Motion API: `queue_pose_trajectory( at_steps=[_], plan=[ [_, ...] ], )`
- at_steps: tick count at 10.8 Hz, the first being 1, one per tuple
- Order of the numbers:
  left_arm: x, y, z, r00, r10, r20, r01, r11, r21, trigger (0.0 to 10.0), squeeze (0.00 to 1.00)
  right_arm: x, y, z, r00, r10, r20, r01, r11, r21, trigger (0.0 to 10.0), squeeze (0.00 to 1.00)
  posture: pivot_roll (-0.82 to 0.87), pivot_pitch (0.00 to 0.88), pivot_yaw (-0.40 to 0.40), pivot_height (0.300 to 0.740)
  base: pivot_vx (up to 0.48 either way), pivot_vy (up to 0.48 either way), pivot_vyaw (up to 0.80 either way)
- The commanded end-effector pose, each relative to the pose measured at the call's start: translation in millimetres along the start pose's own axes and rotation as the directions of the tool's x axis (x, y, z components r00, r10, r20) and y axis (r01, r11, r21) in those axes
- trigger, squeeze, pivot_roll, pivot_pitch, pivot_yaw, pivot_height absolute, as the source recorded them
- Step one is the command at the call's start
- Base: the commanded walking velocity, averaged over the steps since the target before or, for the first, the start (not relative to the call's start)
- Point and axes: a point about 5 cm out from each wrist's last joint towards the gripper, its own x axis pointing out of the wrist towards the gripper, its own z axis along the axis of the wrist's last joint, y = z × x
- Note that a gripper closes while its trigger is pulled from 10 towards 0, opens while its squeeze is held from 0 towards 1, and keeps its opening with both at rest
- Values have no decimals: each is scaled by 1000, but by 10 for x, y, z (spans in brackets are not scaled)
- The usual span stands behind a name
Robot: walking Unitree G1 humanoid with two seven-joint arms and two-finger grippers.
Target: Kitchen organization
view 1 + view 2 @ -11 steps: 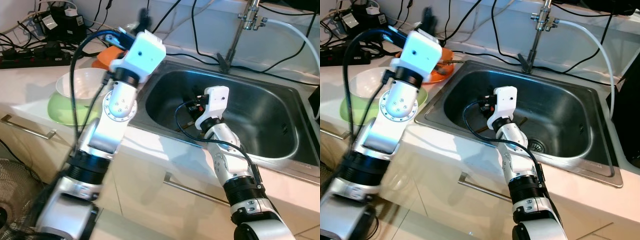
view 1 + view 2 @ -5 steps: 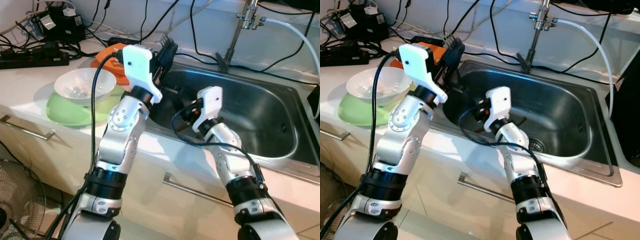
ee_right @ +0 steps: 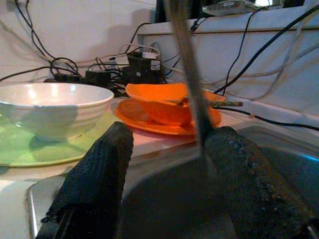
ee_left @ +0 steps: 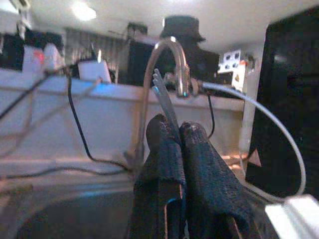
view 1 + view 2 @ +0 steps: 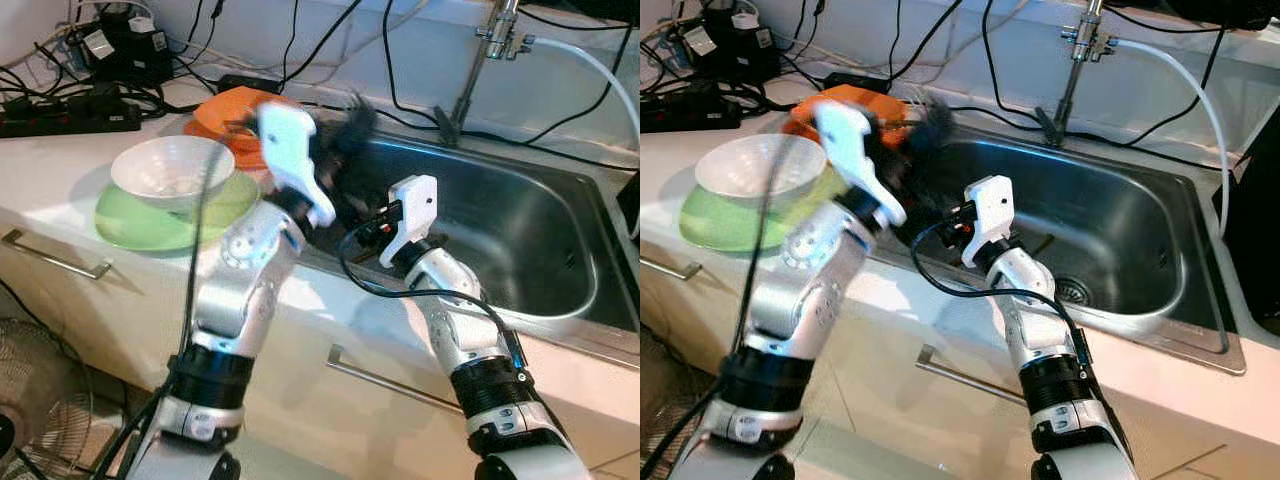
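Note:
My left gripper [image 5: 352,118] hovers, blurred, over the left rim of the steel sink [image 5: 530,225]. In the left wrist view it [image 4: 172,130] is shut on a thin metal fork [image 4: 162,92] whose tines stick up past the fingertips. My right gripper [image 5: 366,228] is above the sink near its left side. In the right wrist view it [image 3: 169,144] stands open, and a blurred metal handle [image 3: 185,55] rises between the two fingers [image 3: 97,174], close to one of them. I cannot tell whether it touches.
A white bowl [image 5: 172,170] sits on a green plate [image 5: 130,218] on the counter left of the sink. Behind them are an orange plate and bowl [image 5: 228,112], cables and power strips [image 5: 70,115]. The faucet [image 5: 480,60] rises at the sink's back.
My left arm has swung from above the bowls to the sink's left rim and is still moving. My right gripper has shifted a little to the left above the sink.

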Motion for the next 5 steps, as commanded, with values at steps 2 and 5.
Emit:
queue_pose_trajectory(
  at_steps=[2,5],
  plan=[
    [-2,-66,15,999,-46,-7,45,999,-15,10000,0,-1,-47,59,999,-29,22,29,1000,-12,10000,0,223,0,-44,740,0,0,0],
    [-28,-114,-54,995,-81,-52,78,995,-54,10000,0,19,-96,87,997,-69,33,69,998,-5,10000,0,223,0,-43,740,0,0,0]
  ],
)
